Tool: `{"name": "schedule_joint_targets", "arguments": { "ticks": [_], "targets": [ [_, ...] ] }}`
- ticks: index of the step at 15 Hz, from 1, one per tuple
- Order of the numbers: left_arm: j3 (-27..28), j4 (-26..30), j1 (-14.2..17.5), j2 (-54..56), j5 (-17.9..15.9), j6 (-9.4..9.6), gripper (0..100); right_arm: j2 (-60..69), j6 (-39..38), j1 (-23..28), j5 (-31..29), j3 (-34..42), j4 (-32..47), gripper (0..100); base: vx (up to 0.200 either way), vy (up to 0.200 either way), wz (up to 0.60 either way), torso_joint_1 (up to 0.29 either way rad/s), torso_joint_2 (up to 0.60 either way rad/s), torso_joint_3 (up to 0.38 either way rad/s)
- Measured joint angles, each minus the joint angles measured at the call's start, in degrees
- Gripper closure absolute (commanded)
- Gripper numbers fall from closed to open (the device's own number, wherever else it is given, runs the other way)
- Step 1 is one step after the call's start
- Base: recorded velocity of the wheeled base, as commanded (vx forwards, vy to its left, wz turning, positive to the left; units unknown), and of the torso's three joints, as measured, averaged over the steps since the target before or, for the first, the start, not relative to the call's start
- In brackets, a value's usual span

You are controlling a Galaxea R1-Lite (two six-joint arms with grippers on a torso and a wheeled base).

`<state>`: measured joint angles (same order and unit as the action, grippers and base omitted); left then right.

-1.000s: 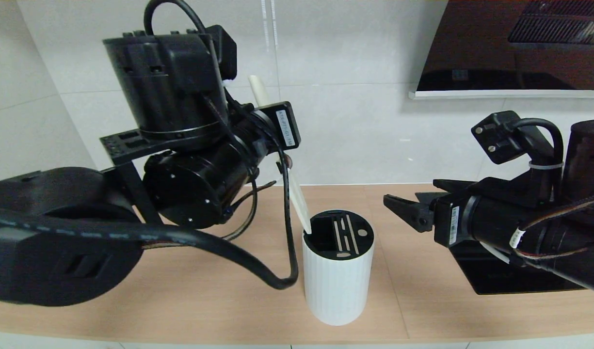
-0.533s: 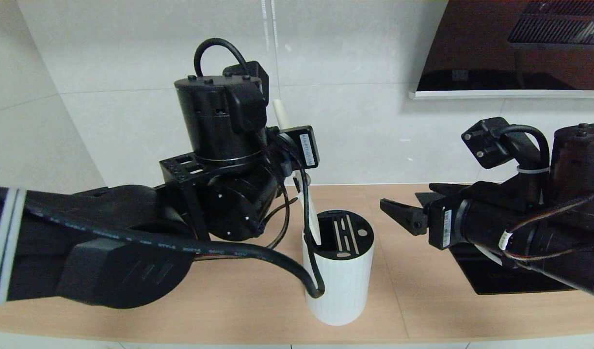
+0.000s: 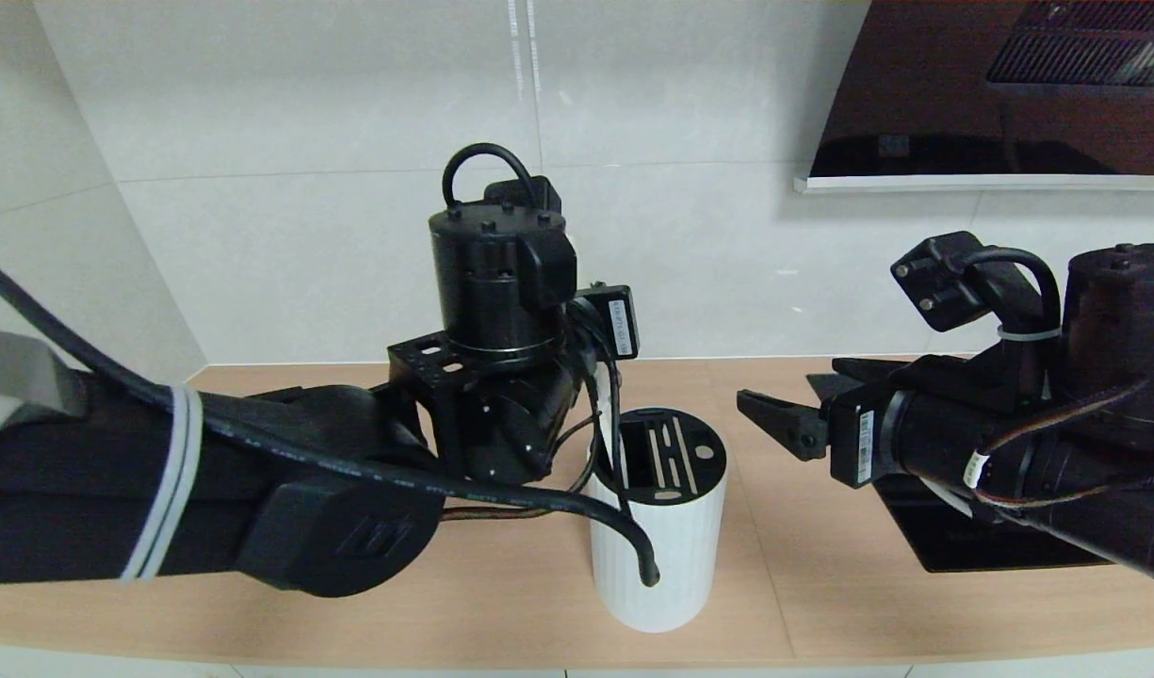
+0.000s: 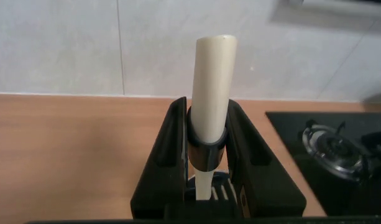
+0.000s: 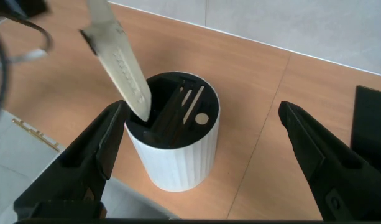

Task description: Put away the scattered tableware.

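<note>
The left end effector (image 4: 207, 146) is clamped on the cream handle of a knife (image 4: 210, 106), one finger on each side just above the dark collar where handle meets blade. The handle points up and out past the fingers. In the right wrist view the knife's pale blade (image 5: 122, 62) slants downward, its tip inside the wide opening at the edge of the white ribbed knife holder (image 5: 178, 155). The narrow slots and a small round hole take up the rest of the holder's black top.

The holder (image 3: 657, 556) stands upright on the wooden bench (image 3: 821, 584), near its front edge. The left arm is lowered right beside and over it.

The right end effector (image 5: 201, 112) has its fingers spread wide and grips nothing. It hangs to the holder's right, apart from it, pointing toward it.

A black cooktop (image 3: 963, 546) is set into the bench under the right arm, and a dark range hood (image 3: 991, 94) hangs on the tiled wall above.
</note>
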<state>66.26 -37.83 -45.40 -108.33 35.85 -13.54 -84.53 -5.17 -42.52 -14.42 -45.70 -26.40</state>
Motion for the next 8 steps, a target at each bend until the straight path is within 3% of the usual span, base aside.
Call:
{"name": "schedule_joint_targets", "arguments": {
  "ticks": [8],
  "targets": [
    [-3.11, -1.12, -2.78, -6.45, -0.02, -0.06, 100, -0.74, 0.02, 2.65, 0.20, -0.07, -0.09, 0, 0.000, 0.000, 0.00, 0.000, 0.00, 0.000]
  ]
}}
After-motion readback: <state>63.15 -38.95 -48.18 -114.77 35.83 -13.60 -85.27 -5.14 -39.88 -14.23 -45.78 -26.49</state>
